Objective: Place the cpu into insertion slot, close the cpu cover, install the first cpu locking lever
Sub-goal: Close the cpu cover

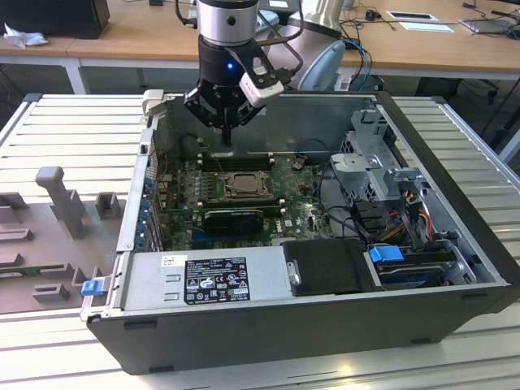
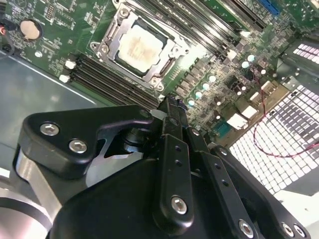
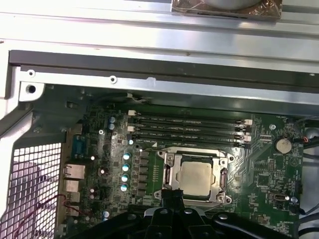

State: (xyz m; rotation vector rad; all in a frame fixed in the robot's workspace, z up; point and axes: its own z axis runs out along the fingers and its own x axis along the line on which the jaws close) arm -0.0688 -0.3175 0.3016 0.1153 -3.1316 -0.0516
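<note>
While hand (image 1: pixel 227 134) hovers above slot edge, cpu (image 3: pixel 195 178) seated.

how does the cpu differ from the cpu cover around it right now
The cpu is a solid, pale silver square with a plain flat top; the cpu cover is a darker metal frame with a large square window. The cpu sits in the middle, seen through that window; the cpu cover runs round its edges and lies closed over it. Both lie flat on the green motherboard, beside the long black memory slots.

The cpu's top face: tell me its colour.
Pale silver-grey metal; the cpu sits in the insertion slot, clearest in the first wrist view.
</note>
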